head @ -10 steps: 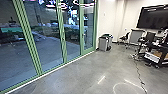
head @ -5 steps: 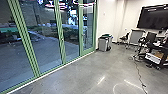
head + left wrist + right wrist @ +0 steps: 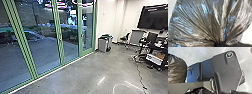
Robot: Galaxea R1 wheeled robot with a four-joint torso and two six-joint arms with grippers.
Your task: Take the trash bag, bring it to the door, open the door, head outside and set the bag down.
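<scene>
The left gripper (image 3: 218, 43) is pinching the trash bag (image 3: 195, 21) at its gathered neck, pleats fanning from there along the bag toward its rounded body beside the robot's base; its overall long axis is unclear. The right gripper's state cannot be told. Green-framed glass doors (image 3: 58, 33) line the left; far off is a grey bin (image 3: 102, 45). At right, a white box's (image 3: 153, 59) dark marking is illegible.

Left wrist view: our left gripper (image 3: 218, 43) is closed on the trash bag (image 3: 194, 23), at its gathered neck. Right wrist view: we record our wide dark plate (image 3: 229, 70), one round fitting (image 3: 229, 54) at a corner. Our jointed bar (image 3: 194, 85) crosses in front; overall arm pose undetermined.
</scene>
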